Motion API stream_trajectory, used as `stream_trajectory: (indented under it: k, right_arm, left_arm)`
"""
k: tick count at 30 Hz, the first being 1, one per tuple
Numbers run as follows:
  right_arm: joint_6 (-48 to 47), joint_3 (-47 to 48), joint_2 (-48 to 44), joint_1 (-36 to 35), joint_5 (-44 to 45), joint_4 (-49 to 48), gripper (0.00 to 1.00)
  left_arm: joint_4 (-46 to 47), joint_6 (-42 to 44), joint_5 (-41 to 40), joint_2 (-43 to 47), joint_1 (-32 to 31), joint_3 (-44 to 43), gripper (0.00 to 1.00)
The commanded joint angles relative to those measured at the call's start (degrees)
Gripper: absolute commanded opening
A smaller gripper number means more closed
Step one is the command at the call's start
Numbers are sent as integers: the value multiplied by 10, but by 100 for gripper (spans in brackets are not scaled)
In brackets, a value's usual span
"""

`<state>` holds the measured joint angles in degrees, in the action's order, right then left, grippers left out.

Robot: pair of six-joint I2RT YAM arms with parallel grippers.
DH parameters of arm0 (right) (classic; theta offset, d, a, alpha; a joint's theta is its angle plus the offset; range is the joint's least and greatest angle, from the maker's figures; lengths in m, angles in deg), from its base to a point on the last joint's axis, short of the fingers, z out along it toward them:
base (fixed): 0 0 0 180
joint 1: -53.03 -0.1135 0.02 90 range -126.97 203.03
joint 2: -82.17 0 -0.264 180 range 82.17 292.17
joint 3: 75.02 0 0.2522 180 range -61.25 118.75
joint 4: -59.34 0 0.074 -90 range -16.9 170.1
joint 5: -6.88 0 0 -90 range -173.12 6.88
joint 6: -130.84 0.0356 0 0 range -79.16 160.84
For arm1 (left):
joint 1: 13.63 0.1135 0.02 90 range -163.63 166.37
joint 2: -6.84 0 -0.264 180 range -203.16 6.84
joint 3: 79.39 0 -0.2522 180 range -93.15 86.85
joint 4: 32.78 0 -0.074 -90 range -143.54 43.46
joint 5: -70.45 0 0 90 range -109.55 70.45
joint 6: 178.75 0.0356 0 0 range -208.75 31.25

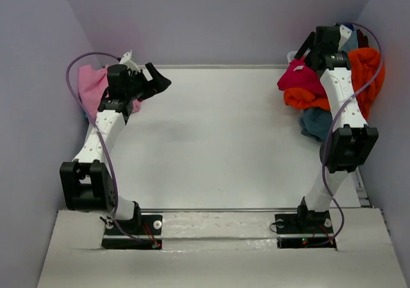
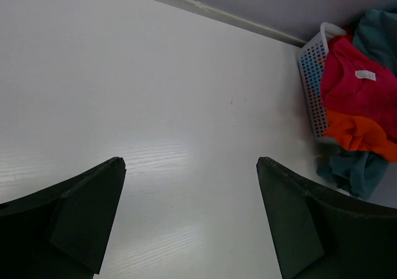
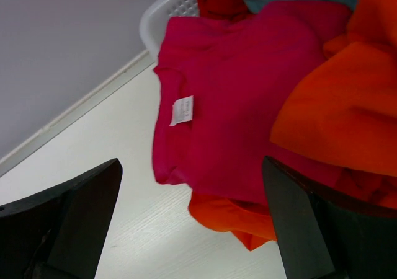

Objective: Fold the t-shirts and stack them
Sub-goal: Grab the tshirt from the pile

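Nothing readable here, honestly. The only thing with any print on it is a small white tag [image 3: 182, 110] lying on the magenta tee [image 3: 248, 93]. The right wrist view shows a few faint grey marks on the tag, but they're too small and blurry to make out a word or number. The same tag shows up in the left wrist view as a pale little rectangle on that tee, and the print is no clearer there. From the top view the tag is just a tiny pale mark, too small to read.
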<state>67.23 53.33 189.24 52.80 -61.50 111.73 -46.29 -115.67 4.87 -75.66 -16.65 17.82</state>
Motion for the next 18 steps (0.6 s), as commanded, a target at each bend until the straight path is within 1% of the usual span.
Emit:
stream_trajectory:
  k: [1,4,5,6,7,9,12,13,15,18]
  right_arm:
    - [20,-1,-30,42,56,-3,100]
    - [27,-7,-46,49,92,9,100]
    - [24,-29,-56,49,99,4,100]
    - [21,-44,-86,49,106,-6,100]
    - [9,-61,-102,49,118,-34,100]
    - [-6,-92,-133,54,131,-59,100]
    - [-23,-75,-125,54,155,-48,100]
    - [-23,-55,-108,59,162,-27,100]
    - [-21,-48,-98,59,163,-17,100]
    - [-18,-85,-99,76,151,-43,100]
  left_arm:
    - [4,14,-2,-8,-2,-26,99]
    - [13,6,12,-16,-2,-22,99]
    - [15,6,14,-20,-2,-22,99]
    - [17,5,16,-21,-2,-21,99]
    - [19,2,17,-24,-2,-20,99]
    - [20,-2,22,-28,-2,-21,99]
    - [25,-7,30,-35,-2,-20,99]
    - [26,-7,31,-34,-2,-20,99]
    - [26,-4,28,-33,-2,-18,99]
    - [22,-2,28,-32,-2,-20,99]
